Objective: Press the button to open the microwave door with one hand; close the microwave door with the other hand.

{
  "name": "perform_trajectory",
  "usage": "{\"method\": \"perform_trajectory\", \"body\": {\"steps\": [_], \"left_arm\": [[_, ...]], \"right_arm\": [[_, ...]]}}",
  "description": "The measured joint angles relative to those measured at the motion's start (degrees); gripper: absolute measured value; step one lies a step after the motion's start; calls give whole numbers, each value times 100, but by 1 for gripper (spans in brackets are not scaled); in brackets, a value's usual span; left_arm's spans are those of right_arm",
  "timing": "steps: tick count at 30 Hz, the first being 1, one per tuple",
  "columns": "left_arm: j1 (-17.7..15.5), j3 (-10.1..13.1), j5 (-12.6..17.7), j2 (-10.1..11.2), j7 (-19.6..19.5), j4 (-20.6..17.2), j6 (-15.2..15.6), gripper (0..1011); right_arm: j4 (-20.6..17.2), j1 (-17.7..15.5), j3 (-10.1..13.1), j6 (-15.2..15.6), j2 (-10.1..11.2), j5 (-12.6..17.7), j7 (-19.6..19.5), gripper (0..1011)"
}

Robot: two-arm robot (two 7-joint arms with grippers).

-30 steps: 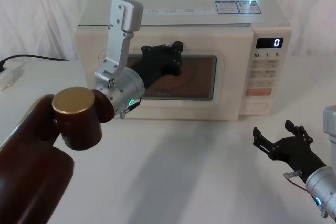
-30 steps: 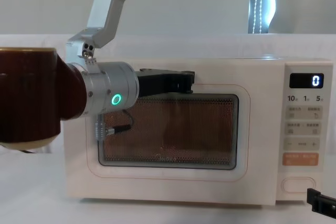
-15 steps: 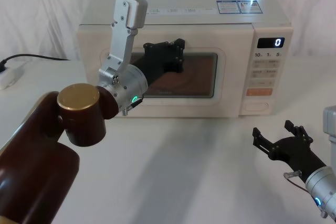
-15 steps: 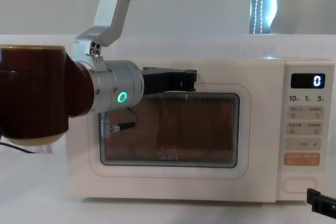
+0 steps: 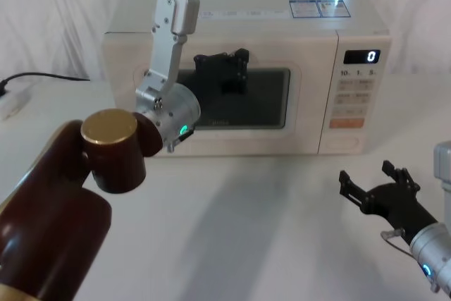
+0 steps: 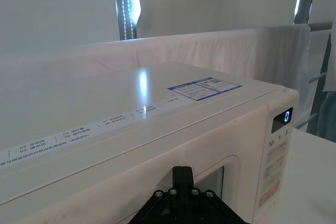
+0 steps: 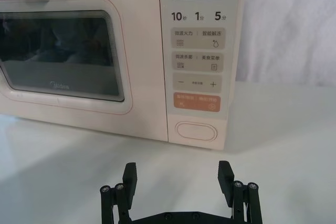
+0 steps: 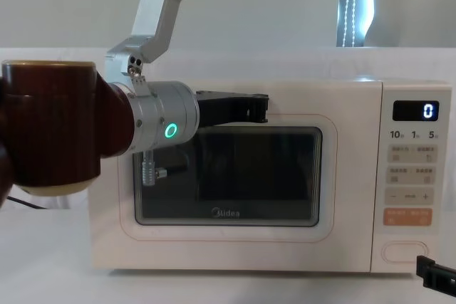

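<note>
The cream-white boxy Midea microwave [image 5: 246, 75] stands at the back of the white tabletop [image 5: 268, 230], its cream-white door with dark glass window [image 8: 228, 176] flush with the front and the wide cream pill-shaped button [image 7: 196, 130] lowest on the control panel. The left black gripper [image 5: 224, 70] presses against the door's upper edge; its fingers are closed. The right black gripper [image 7: 178, 182] hovers low before the panel, fingers spread, holding nothing. Risk: if the latch has not caught, the door may spring ajar once the left gripper backs off; further pushing could shove the microwave backward.

Bare table [image 5: 268, 202] before button [image 7: 196, 130] (unobstructed)
</note>
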Motion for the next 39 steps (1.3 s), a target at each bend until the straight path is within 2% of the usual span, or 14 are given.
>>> {"method": "perform_trajectory", "body": {"steps": [10, 18, 23, 30, 39], "left_arm": [[40, -73, -4, -38, -13, -58, 61, 0], [169, -139, -70, -11, 50, -415, 261, 0], [317, -193, -109, 35, 179, -770, 464, 0], [669, -329, -91, 120, 477, -1315, 603, 0], [1532, -751, 110, 359, 922, -2093, 389, 0]], "right_arm": [[0, 0, 0, 0, 0, 0, 0, 1002], [0, 0, 0, 0, 0, 0, 0, 1002], [0, 0, 0, 0, 0, 0, 0, 1002], [0, 0, 1, 0, 0, 0, 0, 1002], [0, 0, 0, 0, 0, 0, 0, 1002]]}}
